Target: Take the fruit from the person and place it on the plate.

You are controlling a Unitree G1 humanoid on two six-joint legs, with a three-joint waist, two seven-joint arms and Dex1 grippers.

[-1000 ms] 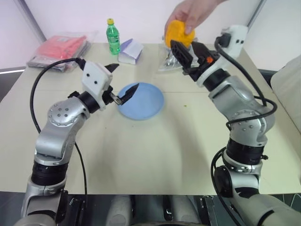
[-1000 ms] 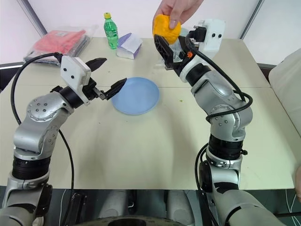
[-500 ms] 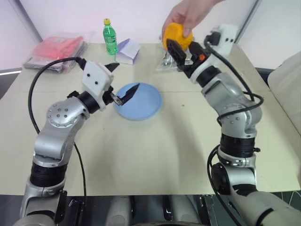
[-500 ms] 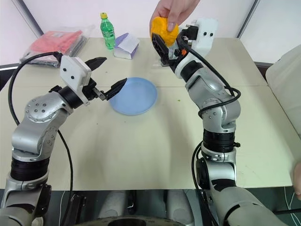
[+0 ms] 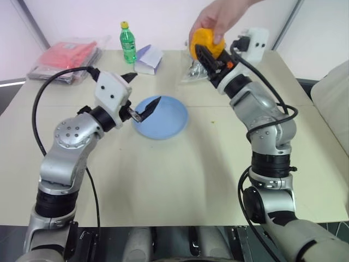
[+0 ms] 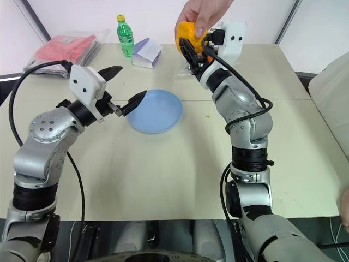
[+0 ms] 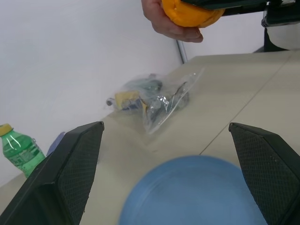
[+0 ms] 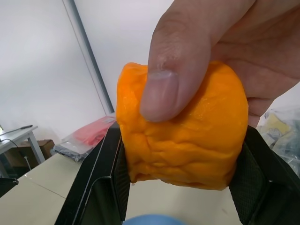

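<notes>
Fruit [image 8: 185,136], orange-yellow with creased skin, sits between the two black fingers of the right claw [image 6: 192,48], which has closed against both its sides, while the person's hand [image 6: 203,12] grips it from above with a thumb pressed on its front. That grip is raised above the far part of the table [image 5: 163,180]. Nearer, the left claw [image 5: 143,94] hangs wide open and holds nothing, one fingertip seen against the far rim of the light-blue plate [image 5: 166,119], which lies bare on the table just beyond it.

The right wrist view gives the close contact of both fingers and thumb on the fruit, which the head views render small. The left wrist view looks past its own spread fingers over the plate to a clear plastic bag [image 7: 157,101] of small items lying beyond it, under the held fruit.

Beyond the left claw a green bottle [image 5: 129,42] with a yellow cap stands upright, beside a pale folded packet [image 5: 149,59]; off to its left a red packet in clear wrap [image 5: 69,54] lies at the table's far corner. The table is pale beige, with a white wall behind.
</notes>
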